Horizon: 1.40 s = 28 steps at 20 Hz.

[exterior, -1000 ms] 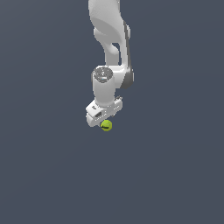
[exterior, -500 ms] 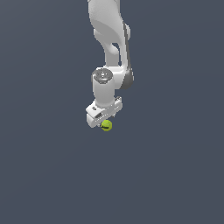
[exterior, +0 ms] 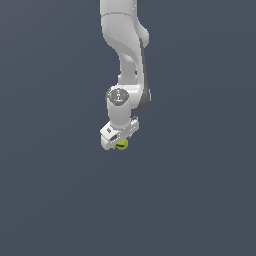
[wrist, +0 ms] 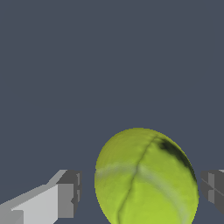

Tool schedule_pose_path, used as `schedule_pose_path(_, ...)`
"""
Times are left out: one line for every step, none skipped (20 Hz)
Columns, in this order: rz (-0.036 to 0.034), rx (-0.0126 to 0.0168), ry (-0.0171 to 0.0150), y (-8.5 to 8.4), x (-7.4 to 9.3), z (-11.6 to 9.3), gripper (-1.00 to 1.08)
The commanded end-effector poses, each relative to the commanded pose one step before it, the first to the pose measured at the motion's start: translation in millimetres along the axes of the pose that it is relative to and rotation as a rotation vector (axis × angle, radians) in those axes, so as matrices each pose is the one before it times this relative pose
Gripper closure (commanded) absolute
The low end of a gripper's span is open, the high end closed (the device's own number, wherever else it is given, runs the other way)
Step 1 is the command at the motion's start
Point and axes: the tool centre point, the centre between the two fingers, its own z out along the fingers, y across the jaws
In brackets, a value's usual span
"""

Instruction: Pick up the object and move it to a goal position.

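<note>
The object, a yellow-green ball [exterior: 122, 145] with a pale seam and a short dark mark, rests on the grey floor, tucked under the white hand in the exterior view. My gripper [exterior: 118, 143] points down over it. Up close, the ball [wrist: 146, 177] sits between the two fingers of my gripper [wrist: 141, 192]. One grey fingertip [wrist: 70, 192] stands a clear gap away from it. The other fingertip [wrist: 213, 187] is much nearer, with a thin gap still showing. The jaws are open and straddle the ball.
A plain dark grey floor [exterior: 60, 200] fills both views. The white arm [exterior: 125, 45] comes down from the exterior view's top to the hand. No other object appears.
The hand has sunk slightly over the ball, hiding more of it in the exterior view. The ball has stayed where it was.
</note>
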Motion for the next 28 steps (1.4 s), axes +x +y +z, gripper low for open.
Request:
schedule_pose_path(-0.0008,-0.00116,0.00087,0.41,0.63,5.19,-0.92)
schedule_pose_path(0.0,0.0,0.0,0.13,0.09,0.77,-0.92)
schedule_pose_path(0.0,0.0,0.0,0.05,0.03,0.25,-0.92)
schedule_pose_path(0.0,0.0,0.0,0.0,0.0,0.0,1.08)
schedule_pose_path(0.0,0.0,0.0,0.0,0.0,0.0,1.08)
schedule_pose_path(0.0,0.0,0.0,0.0,0.0,0.0,1.08)
schedule_pose_path(0.0,0.0,0.0,0.0,0.0,0.0,1.08)
schedule_pose_path(0.0,0.0,0.0,0.0,0.0,0.0,1.08)
schedule_pose_path(0.0,0.0,0.0,0.0,0.0,0.0,1.08)
schedule_pose_path(0.0,0.0,0.0,0.0,0.0,0.0,1.08)
schedule_pose_path(0.0,0.0,0.0,0.0,0.0,0.0,1.08)
schedule_pose_path(0.0,0.0,0.0,0.0,0.0,0.0,1.08)
schedule_pose_path(0.0,0.0,0.0,0.0,0.0,0.0,1.08)
schedule_pose_path(0.00122,-0.00123,0.00058,0.89,-0.28,-0.88,1.08)
schedule_pose_path(0.0,0.0,0.0,-0.1,0.19,-0.29,1.08)
schedule_pose_path(0.0,0.0,0.0,-0.3,0.56,-0.86,1.08)
schedule_pose_path(0.0,0.0,0.0,-0.5,0.94,-1.44,1.08)
schedule_pose_path(0.0,0.0,0.0,-0.69,1.31,-2.01,1.08)
schedule_pose_path(0.0,0.0,0.0,-0.89,1.68,-2.58,1.08)
schedule_pose_path(0.0,0.0,0.0,-1.08,2.05,-3.14,1.08)
schedule_pose_path(0.0,0.0,0.0,-1.26,2.41,-3.68,1.08)
schedule_pose_path(0.0,0.0,0.0,-1.45,2.76,-4.22,1.08)
schedule_pose_path(0.0,0.0,0.0,-1.62,3.11,-4.75,1.08)
schedule_pose_path(0.0,0.0,0.0,-1.8,3.45,-5.27,1.08)
schedule_pose_path(0.0,0.0,0.0,-1.96,3.79,-5.78,1.08)
schedule_pose_path(-0.00064,0.00017,-0.00021,-2.39,4.37,-6.12,1.08)
schedule_pose_path(0.0,0.0,0.0,-2.28,4.44,-6.76,1.08)
schedule_pose_path(0.0,0.0,0.0,-2.44,4.76,-7.23,1.08)
